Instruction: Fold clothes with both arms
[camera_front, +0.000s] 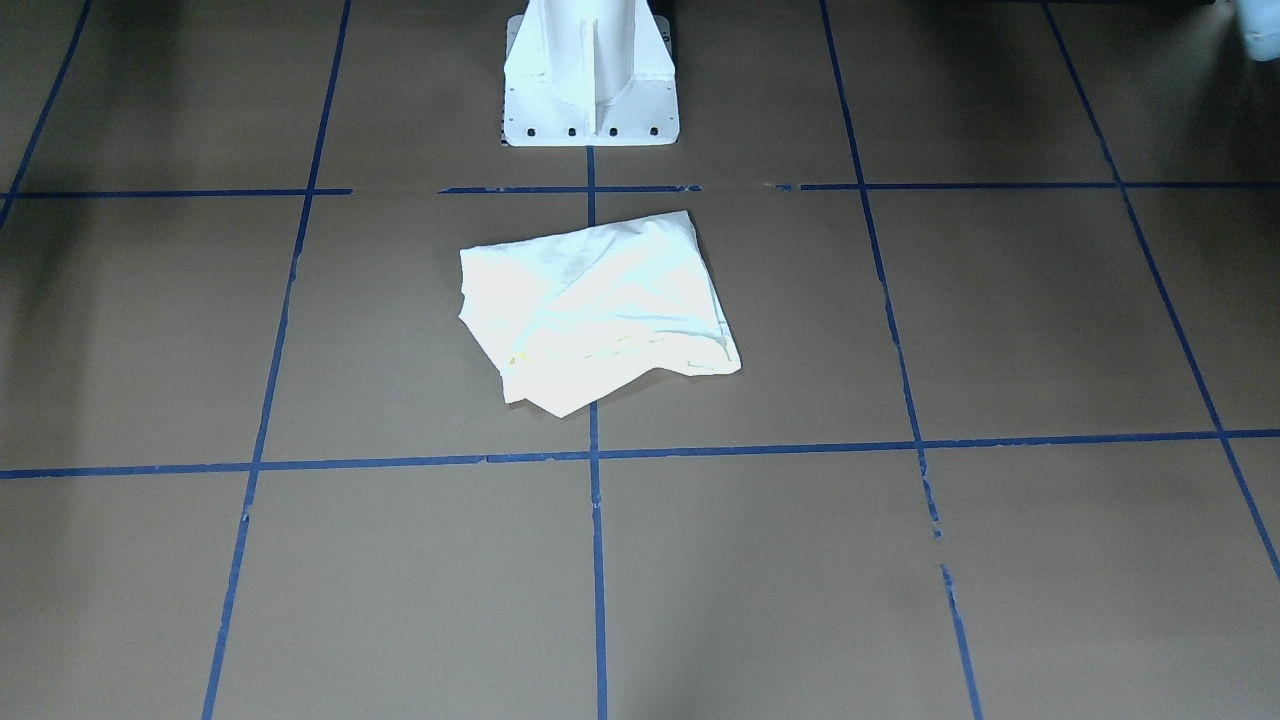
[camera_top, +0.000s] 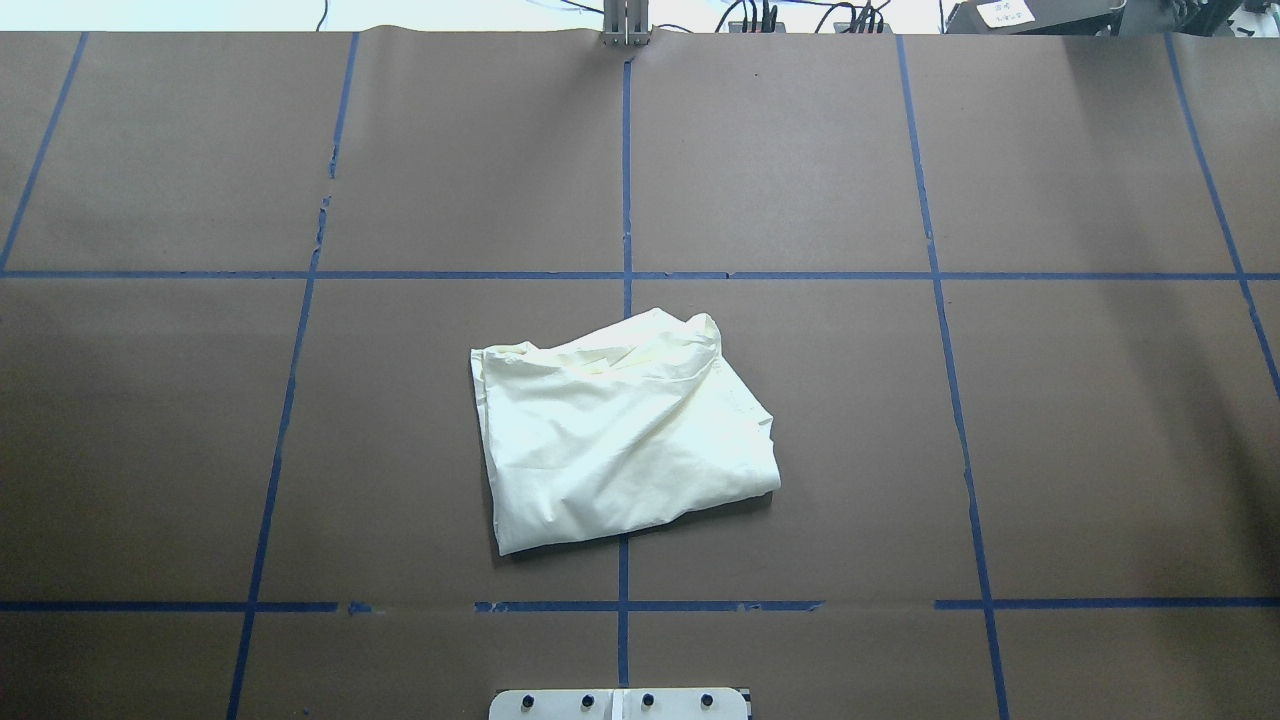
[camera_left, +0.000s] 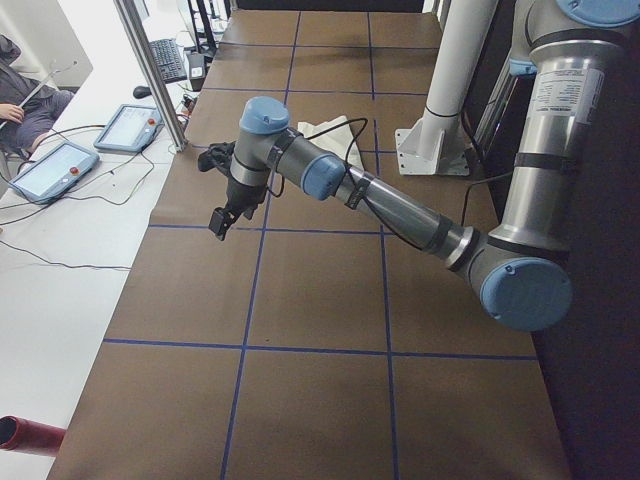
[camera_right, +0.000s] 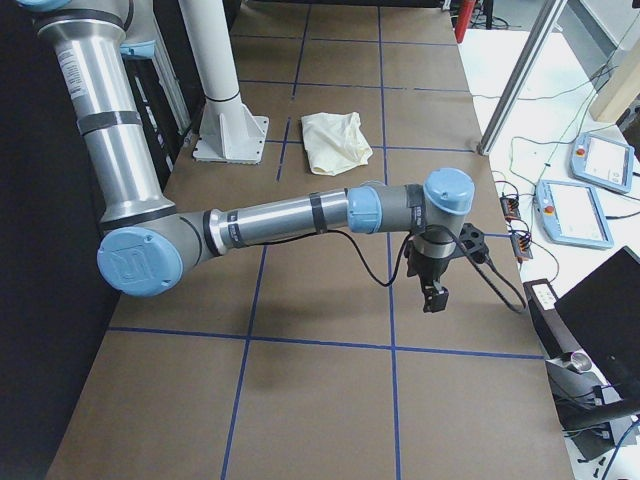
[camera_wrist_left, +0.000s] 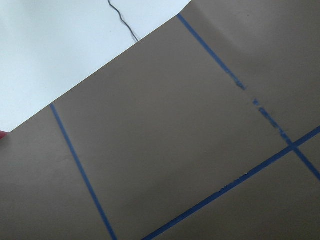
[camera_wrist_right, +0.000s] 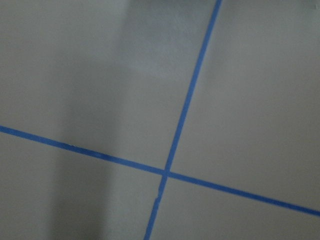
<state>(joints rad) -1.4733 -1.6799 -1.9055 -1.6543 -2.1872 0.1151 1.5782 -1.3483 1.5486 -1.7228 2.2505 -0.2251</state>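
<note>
The clothes are one cream-white shirt (camera_front: 600, 310) lying in a loosely folded, rumpled bundle near the table's middle (camera_top: 620, 440), plain side up. No arm touches it. The left arm reaches far out from the shirt, and its gripper (camera_left: 220, 222) hangs over the brown table near the left end. The right gripper (camera_right: 435, 297) hangs likewise over the right end. Both grippers appear only in the side views, and both are open. Both wrist views show brown paper and blue tape lines, and the left one also shows white floor and a dark cable past the paper's edge.
A white metal pedestal base (camera_front: 590, 70) stands just behind the shirt on the robot's side. Blue tape lines (camera_top: 625, 275) divide the brown table cover into squares. Teach pendants (camera_left: 125, 128) and cables lie past the table's far edge, and a seated person (camera_left: 25, 95) is beside them.
</note>
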